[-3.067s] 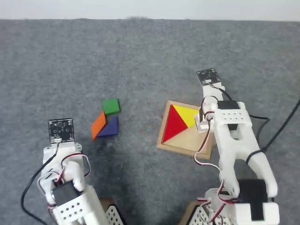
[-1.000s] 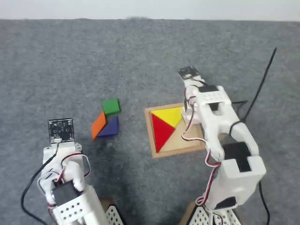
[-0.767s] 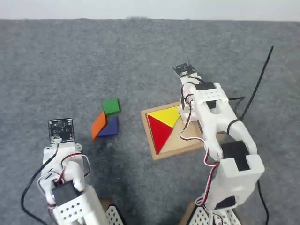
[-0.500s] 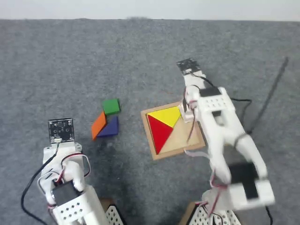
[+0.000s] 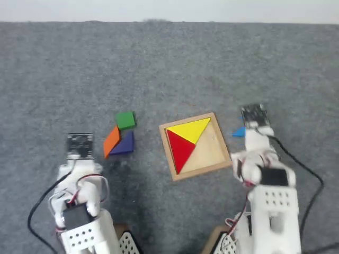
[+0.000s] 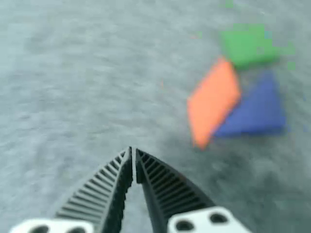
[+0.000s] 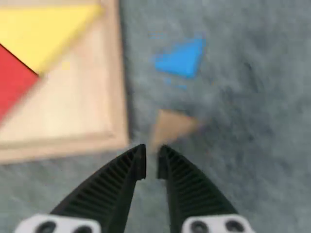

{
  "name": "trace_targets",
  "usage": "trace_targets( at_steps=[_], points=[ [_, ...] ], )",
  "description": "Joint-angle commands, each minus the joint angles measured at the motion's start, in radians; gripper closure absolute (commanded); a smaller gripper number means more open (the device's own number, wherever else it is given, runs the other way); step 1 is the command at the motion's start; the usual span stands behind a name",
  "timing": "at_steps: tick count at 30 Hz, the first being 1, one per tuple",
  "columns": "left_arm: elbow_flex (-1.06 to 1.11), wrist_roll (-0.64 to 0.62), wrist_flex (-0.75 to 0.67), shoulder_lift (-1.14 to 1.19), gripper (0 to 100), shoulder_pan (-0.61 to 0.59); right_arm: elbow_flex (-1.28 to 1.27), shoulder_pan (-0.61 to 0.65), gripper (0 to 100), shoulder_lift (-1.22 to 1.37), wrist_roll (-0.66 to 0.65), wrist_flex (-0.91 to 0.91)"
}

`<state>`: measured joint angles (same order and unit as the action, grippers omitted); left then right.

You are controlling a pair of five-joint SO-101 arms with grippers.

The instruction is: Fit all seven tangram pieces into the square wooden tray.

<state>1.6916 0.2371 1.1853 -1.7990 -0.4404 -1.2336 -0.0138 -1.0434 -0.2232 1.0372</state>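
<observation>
The tray (image 5: 210, 152) is holding a yellow triangle (image 5: 189, 129) and a red triangle (image 5: 180, 148). The left gripper (image 6: 133, 155) and right gripper (image 7: 150, 160) are sitting nearly closed, seemingly empty.

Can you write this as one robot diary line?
tray: red triangle, yellow triangle inside | outside: green piece, orange piece, navy piece, light blue triangle, tan triangle | left gripper shut | right gripper shut
</observation>
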Motion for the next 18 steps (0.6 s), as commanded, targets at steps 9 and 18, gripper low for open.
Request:
trace_targets(
  at_steps=[9, 18],
  points=[
    [-0.016, 0.308, -0.021, -0.015, 98, 0.258, -0.293, -0.153, 96.4, -0.232, -0.184, -0.054],
    [-0.343, 0.224, -0.002, 0.245, 94, 0.259, -0.296, -0.15, 96.4, -0.232, -0.183, -0.053]
  ],
)
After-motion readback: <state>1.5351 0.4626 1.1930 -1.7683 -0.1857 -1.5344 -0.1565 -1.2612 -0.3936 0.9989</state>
